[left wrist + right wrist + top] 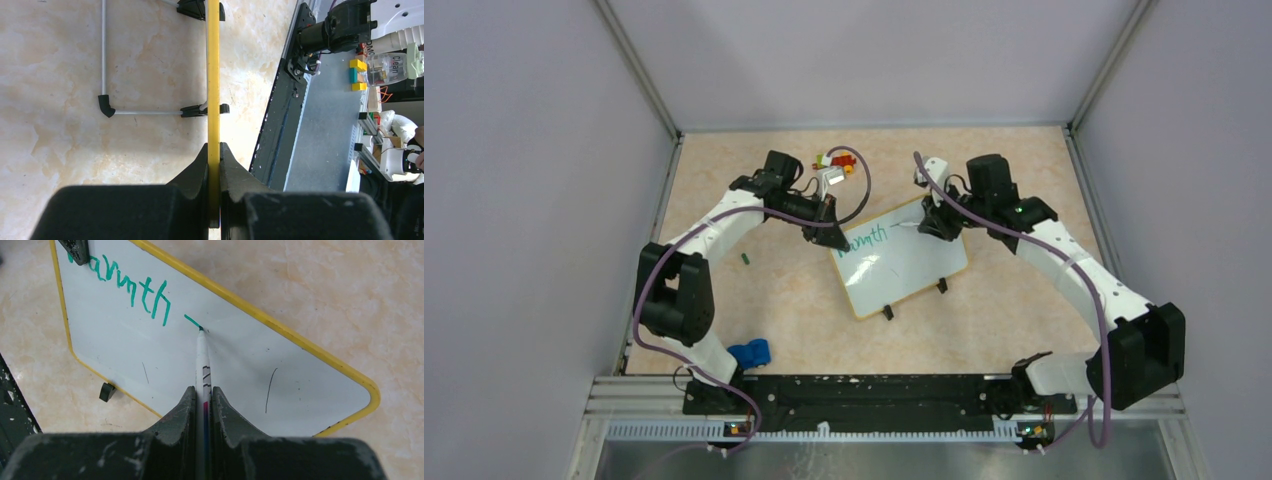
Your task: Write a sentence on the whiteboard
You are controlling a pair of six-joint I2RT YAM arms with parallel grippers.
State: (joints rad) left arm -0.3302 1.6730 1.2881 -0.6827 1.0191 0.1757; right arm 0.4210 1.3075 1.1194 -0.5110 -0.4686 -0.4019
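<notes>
Status: board (909,265) on table (784,290) between arms. Left fingers (195,170) clamped on its yellow rim; right fingers (185,410) clamped on marker (202,355), tip touching board. Sentence (864,240): one green word plus short stroke; remainder judged outstanding.

I see the whiteboard (909,265) on the table (1014,170), my left gripper (829,235) at its far left corner, my right gripper (929,225) at its far edge, marker (202,355) tip touching it.
</notes>
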